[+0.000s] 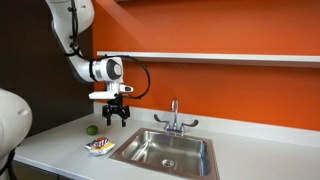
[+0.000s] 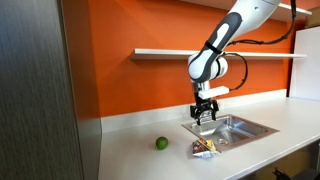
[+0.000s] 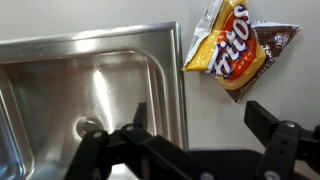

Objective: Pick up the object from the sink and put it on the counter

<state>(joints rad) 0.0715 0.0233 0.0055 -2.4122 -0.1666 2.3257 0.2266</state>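
Observation:
The object, a crinkly red, white and yellow chip packet [image 3: 238,52], lies flat on the light counter [image 3: 205,115] just beside the sink rim. It also shows in both exterior views [image 1: 99,146] [image 2: 206,148]. The steel sink [image 3: 90,90] with round drain [image 3: 88,127] holds nothing that I can see; it shows in both exterior views [image 1: 166,150] [image 2: 233,127]. My gripper [image 3: 195,118] is open and empty, hovering above the counter by the sink's edge, apart from the packet [image 1: 117,114] [image 2: 205,113].
A small green fruit [image 1: 91,129] [image 2: 160,143] sits on the counter beyond the packet. A chrome faucet [image 1: 174,118] stands behind the sink. A white wall shelf [image 1: 220,58] runs along the orange wall above.

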